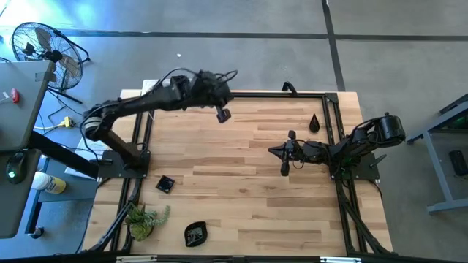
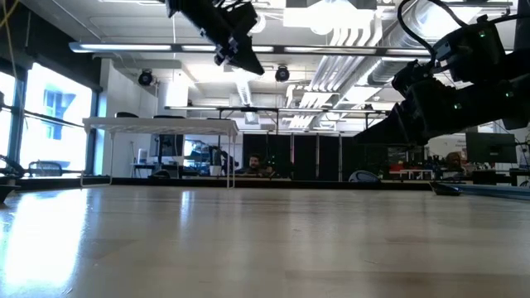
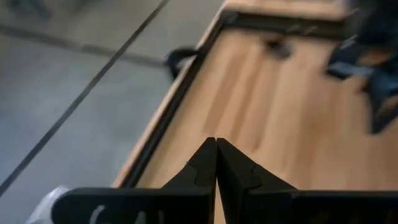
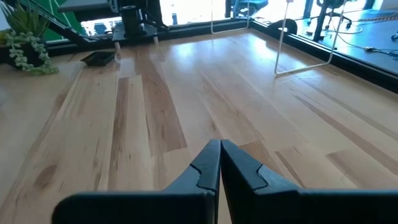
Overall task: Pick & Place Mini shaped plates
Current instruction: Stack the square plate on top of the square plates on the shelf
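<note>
Three small black plates lie flat on the wooden table. A square one is near the left arm's base, a leaf-like one lies by the near edge, and a teardrop one sits at the far right. My left gripper is shut with nothing in it, raised high over the far middle of the table. My right gripper is also shut with nothing in it, low over the right half and pointing toward the table's left.
A small green plant stands at the near left corner. A black frame runs round the table top, and a dark object sits at its far edge. Bare wood lies between the two arms.
</note>
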`<state>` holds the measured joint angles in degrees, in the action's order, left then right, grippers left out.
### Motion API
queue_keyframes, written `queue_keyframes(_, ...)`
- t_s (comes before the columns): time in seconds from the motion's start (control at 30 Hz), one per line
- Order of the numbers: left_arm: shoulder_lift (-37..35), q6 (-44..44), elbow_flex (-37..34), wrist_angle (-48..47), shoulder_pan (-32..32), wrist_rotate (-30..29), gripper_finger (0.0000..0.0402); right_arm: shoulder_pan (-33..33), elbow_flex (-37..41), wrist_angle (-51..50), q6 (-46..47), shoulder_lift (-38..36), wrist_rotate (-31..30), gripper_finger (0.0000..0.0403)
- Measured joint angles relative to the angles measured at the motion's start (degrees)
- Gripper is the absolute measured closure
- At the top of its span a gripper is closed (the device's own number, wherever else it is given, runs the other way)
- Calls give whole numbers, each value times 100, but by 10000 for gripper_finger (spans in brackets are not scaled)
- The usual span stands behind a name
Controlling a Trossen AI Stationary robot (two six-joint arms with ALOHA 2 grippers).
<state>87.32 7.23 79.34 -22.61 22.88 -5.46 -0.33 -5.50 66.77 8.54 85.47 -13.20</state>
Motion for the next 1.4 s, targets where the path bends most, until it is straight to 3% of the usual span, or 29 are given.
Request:
queue_keyframes(0.13,-334,-70,-733,1219,-88,669,401,2,0,17,0,0,-10,393)
queue_keyframes(0.23,-392,-268,-809,1684,-80,979,401,1,0,17,27,1,12,395)
queue_keyframes(0.43,-266,-298,-877,1700,-78,882,401,2,0,9,45,1,12,401)
queue_keyframes(0.77,-574,-664,-2249,2757,-8,1242,401,-1,0,4,174,0,-34,394)
queue_keyframes(1.4,-954,-403,-2330,3237,-53,1214,401,1,0,1,153,0,-12,396)
